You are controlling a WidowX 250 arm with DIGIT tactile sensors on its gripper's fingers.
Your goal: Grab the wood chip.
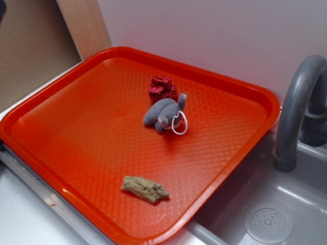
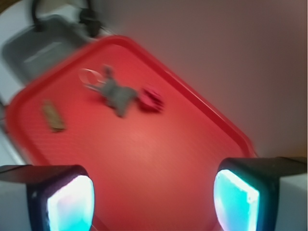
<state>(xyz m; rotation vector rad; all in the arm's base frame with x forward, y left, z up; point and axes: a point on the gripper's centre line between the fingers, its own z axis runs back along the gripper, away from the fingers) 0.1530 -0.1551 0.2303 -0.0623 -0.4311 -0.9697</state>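
- Three objects dot your red tray (image 1: 71,127); the wood chip (image 1: 145,189) lies lower centre.
- Your gripper (image 2: 154,197), spread wide and empty, must approach it.

Red tray (image 1: 92,102): wood chip (image 1: 144,189), grey plush mouse (image 1: 164,115), dark-red wad (image 1: 162,88).

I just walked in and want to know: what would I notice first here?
A big orange tray fills the scene, beside a grey sink. In its middle lies a grey mouse, touching a dark-red wad. The wood chip lies alone near the tray's front edge, and the open gripper hangs far from it.
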